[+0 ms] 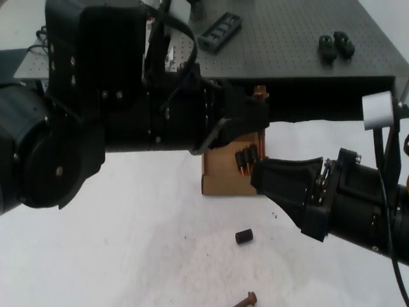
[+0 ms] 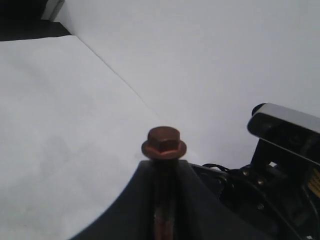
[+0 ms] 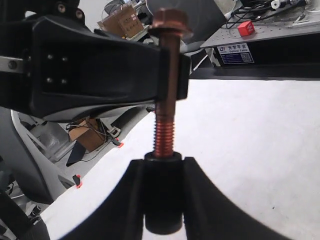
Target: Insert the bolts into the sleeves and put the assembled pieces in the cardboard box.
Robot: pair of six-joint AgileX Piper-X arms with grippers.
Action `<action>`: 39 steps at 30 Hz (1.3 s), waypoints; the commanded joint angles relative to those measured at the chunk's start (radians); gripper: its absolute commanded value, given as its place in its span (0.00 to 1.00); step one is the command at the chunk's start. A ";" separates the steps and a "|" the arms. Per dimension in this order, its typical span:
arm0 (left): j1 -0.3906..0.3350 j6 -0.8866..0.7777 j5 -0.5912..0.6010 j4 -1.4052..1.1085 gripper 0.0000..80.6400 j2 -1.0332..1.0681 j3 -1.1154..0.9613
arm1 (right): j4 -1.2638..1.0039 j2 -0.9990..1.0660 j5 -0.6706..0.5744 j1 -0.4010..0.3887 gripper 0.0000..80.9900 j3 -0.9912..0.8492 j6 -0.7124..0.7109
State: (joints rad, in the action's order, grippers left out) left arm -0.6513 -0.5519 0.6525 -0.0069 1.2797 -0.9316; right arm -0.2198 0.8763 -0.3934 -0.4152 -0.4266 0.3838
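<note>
White bench (image 1: 128,243); threaded coppery hex bolt (image 3: 167,75) meets black sleeve (image 3: 163,195)

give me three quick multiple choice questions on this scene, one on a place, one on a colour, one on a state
1. Where is the loose sleeve?
A in the box
B on the white bench, in front of the box
C on the grey plate

2. What colour is the held bolt?
A silver
B black
C copper

3. How far is that bolt into the held sleeve?
A tip just entering
B fully seated
C nowhere near it

Answers:
1 B: it lies on the white surface, outside the box.
2 C: its head and thread are copper.
3 A: the thread meets the mouth of the sleeve in the right gripper, with most of the shank out in the left gripper.
</note>
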 commanded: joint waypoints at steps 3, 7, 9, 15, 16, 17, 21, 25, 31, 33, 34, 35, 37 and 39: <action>0.000 -0.013 0.041 -0.017 0.01 -0.012 -0.006 | -0.019 0.002 0.025 -0.001 0.04 -0.011 0.006; 0.000 -0.013 0.067 -0.017 0.01 -0.012 -0.006 | -0.047 0.002 0.041 -0.001 0.04 -0.011 0.006; 0.000 -0.013 0.098 -0.017 0.00 -0.012 -0.006 | -0.066 0.002 0.055 -0.001 0.04 -0.011 0.002; 0.000 -0.009 0.109 -0.017 0.48 -0.012 -0.006 | -0.101 0.010 0.105 -0.001 0.04 -0.011 -0.018; 0.000 -0.009 0.086 -0.017 0.59 -0.012 -0.006 | -0.101 0.010 0.131 0.002 0.04 -0.011 -0.042; 0.000 -0.018 0.048 -0.017 0.66 -0.012 -0.006 | -0.101 0.010 0.158 0.007 0.04 -0.011 -0.053; 0.000 -0.011 -0.106 0.007 0.61 -0.012 -0.006 | -0.093 0.057 0.239 0.059 0.04 -0.019 -0.138; 0.000 0.091 -0.292 0.105 0.59 -0.012 0.004 | 0.002 0.244 0.252 0.121 0.04 -0.124 -0.216; 0.000 0.166 -0.401 0.238 0.59 -0.012 0.004 | 0.118 0.620 0.312 0.146 0.04 -0.411 -0.326; 0.000 0.173 -0.408 0.252 0.59 -0.012 0.010 | 0.171 0.743 0.316 0.146 0.04 -0.521 -0.336; 0.000 0.173 -0.411 0.252 0.59 -0.012 0.016 | 0.202 0.800 0.318 0.146 0.04 -0.594 -0.336; 0.000 0.173 -0.414 0.259 0.59 -0.012 0.022 | 0.235 0.853 0.338 0.146 0.04 -0.653 -0.336; 0.000 0.173 -0.430 0.268 0.59 -0.012 0.039 | 0.287 0.939 0.381 0.146 0.04 -0.750 -0.336; 0.000 0.173 -0.434 0.278 0.59 -0.012 0.059 | 0.337 1.019 0.384 0.146 0.04 -0.833 -0.336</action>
State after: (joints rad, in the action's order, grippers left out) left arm -0.6512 -0.3937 0.2355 0.2601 1.2783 -0.8844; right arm 0.0202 1.7489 -0.0502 -0.2736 -1.0823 0.0620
